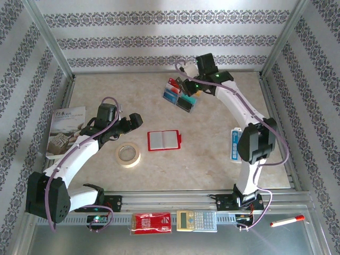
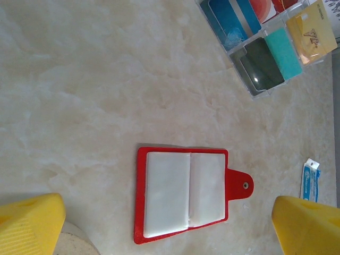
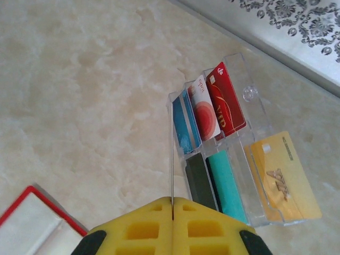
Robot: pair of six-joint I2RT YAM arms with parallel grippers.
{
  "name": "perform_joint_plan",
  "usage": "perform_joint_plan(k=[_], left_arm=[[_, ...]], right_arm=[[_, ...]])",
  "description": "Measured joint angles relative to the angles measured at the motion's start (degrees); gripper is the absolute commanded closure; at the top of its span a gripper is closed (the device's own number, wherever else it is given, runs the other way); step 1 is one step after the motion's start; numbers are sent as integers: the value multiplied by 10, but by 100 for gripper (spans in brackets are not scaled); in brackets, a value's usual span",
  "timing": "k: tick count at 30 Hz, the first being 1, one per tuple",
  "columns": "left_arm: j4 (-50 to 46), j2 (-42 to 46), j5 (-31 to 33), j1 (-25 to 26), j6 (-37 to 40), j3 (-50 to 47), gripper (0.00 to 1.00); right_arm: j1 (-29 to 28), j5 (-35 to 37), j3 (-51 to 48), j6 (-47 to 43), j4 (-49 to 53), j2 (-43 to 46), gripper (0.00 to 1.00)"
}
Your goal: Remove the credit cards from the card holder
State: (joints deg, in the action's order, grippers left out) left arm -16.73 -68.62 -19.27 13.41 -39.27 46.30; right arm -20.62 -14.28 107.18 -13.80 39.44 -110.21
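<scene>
Left pincer (image 2: 169,223) agape near card holder (image 2: 183,194); right pincer (image 3: 172,210) closed.

Right gripper (image 1: 186,83) covers far corner of clear case (image 1: 179,98); print on cards (image 1: 172,90) too small to read. Booklet (image 1: 65,127) at left edge of table (image 1: 106,90) partly under left arm (image 1: 79,154). Tape roll (image 2: 79,245) mostly behind left gripper (image 2: 169,223), cut by frame bottom. Card holder (image 3: 37,228) cut at frame corner. Thin line (image 3: 172,175) from right finger seam to case: unidentifiable.
</scene>
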Motion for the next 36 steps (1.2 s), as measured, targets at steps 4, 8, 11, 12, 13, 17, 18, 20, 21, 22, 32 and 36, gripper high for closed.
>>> perform_joint_plan(k=[4, 8, 11, 12, 13, 17, 18, 20, 21, 22, 32, 36], left_arm=[[0, 0, 0, 0, 0, 0, 0], [0, 0, 0, 0, 0, 0, 0], [-1, 0, 0, 0, 0, 0, 0], [-1, 0, 0, 0, 0, 0, 0], [-2, 0, 0, 0, 0, 0, 0], [-4, 0, 0, 0, 0, 0, 0], [-5, 0, 0, 0, 0, 0, 0], [-5, 0, 0, 0, 0, 0, 0], [-5, 0, 0, 0, 0, 0, 0], [-5, 0, 0, 0, 0, 0, 0], [-5, -5, -3, 0, 0, 0, 0], [-5, -10, -5, 0, 0, 0, 0]], right_arm=[[-10, 32, 74, -51, 61, -68, 100], [-14, 64, 125, -89, 111, -129, 100], [-14, 82, 141, -111, 133, -159, 100], [-14, 90, 144, -118, 141, -167, 100], [-14, 96, 150, -124, 149, -174, 100], [-14, 120, 174, -139, 161, -201, 100], [-14, 123, 179, -142, 163, -206, 100], [-14, 128, 187, -146, 165, -215, 100], [-14, 130, 189, -148, 165, -220, 100], [-14, 130, 193, -148, 167, -225, 100], [-14, 130, 197, -149, 172, -241, 100], [-14, 129, 202, -149, 172, -249, 99]])
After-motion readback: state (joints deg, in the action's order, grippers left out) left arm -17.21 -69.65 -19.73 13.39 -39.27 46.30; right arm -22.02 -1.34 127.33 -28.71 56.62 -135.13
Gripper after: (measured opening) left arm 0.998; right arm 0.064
